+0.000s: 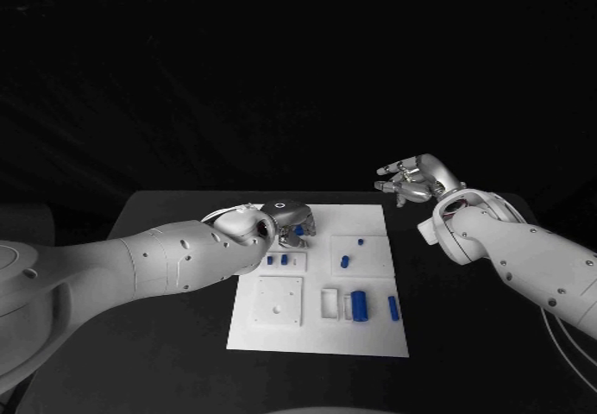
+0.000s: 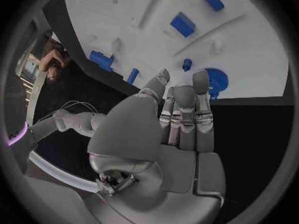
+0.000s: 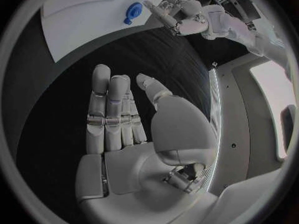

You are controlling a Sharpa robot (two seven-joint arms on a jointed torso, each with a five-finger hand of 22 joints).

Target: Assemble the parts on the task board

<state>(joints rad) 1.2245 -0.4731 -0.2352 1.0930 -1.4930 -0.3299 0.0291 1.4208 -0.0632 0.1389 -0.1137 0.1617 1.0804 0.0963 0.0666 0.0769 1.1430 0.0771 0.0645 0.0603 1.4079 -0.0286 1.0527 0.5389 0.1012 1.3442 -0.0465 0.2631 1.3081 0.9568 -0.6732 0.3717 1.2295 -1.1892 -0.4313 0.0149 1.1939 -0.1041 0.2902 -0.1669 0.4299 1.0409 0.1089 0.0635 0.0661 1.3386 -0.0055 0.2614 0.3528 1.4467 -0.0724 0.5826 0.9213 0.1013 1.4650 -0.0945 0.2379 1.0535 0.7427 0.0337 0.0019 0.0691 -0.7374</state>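
The white board [image 1: 318, 297] lies flat on the black surface [image 1: 174, 216], a smooth plate with shallow recesses; one slot near its front holds a long blue part [image 1: 358, 305], with a slimmer blue piece [image 1: 393, 308] beside it. Small blue parts sit just under the left robot hand [image 1: 289, 226], which hangs over the board's far left corner, fingers curled toward the thumb, grasping nothing. A toothed blue gear [image 2: 214, 82] lies at its fingertips. The right robot hand [image 1: 411, 179] hovers off the board's far right corner, released, fingers loose. The room behind is dark.
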